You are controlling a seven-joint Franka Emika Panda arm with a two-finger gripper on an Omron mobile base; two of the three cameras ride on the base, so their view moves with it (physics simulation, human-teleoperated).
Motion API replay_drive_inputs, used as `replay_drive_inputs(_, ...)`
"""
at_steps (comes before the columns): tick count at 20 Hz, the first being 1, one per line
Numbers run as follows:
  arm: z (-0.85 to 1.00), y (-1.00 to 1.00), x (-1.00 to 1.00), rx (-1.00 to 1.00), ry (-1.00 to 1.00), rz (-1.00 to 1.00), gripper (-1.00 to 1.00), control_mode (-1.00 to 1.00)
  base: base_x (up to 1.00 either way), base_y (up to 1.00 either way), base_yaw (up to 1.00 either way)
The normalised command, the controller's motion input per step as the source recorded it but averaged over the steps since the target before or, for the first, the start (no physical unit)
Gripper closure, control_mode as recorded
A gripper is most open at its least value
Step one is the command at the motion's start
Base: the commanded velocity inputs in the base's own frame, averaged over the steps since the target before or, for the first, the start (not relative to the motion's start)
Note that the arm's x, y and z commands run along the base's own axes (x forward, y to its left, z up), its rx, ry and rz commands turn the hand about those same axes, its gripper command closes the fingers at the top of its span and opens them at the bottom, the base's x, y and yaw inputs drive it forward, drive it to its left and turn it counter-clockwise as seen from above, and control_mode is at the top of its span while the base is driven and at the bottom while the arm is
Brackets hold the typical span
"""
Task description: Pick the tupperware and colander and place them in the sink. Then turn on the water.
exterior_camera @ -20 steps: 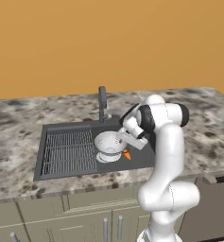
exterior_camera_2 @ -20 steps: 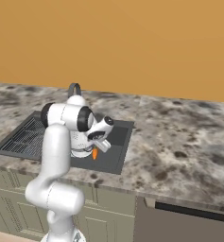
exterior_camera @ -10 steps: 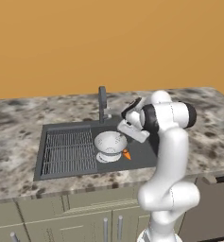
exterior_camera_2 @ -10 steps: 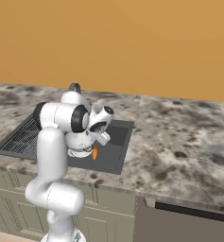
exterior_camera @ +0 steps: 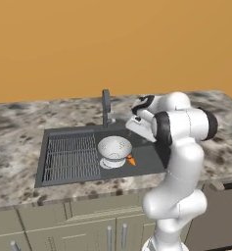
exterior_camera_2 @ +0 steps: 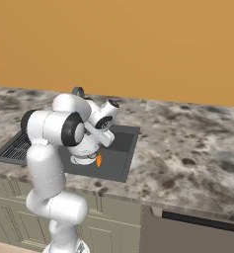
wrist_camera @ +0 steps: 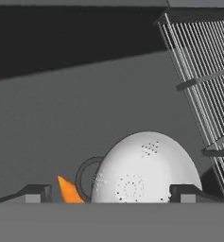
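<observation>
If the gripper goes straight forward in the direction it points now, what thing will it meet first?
Most likely the colander. In the hand view it sits between the open gripper's two fingertips, lying in the sink. The orange piece is off to one side. Depth is unclear, so how near it is I cannot say.

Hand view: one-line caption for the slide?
Open gripper looks down at the white colander in the dark sink, beside an orange piece and ribbed drainboard.
</observation>
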Motion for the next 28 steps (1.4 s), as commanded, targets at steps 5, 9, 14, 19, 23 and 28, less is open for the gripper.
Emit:
replay_drive_inputs(5,0.54,-0.05,-0.98,0.00,0.07,-0.10,-1.00,-1.00,0.00,0.00,0.00)
replay_drive_inputs(9,0.58,-0.01,-0.86,0.00,0.14,-0.31,-1.00,-1.00,0.00,0.00,0.00)
replay_drive_inputs(14,0.66,-0.02,-0.69,0.00,0.23,-0.37,-1.00,-1.00,0.00,0.00,0.00)
replay_drive_inputs(19,0.60,0.00,-0.57,0.00,0.25,-0.43,-1.00,-1.00,0.00,0.00,0.00)
replay_drive_inputs(23,0.53,0.00,-0.58,0.00,0.25,-0.49,-1.00,-1.00,0.00,0.00,0.00)
replay_drive_inputs(28,0.41,0.00,-0.51,-0.01,0.26,-0.61,-1.00,-1.00,0.00,0.00,0.00)
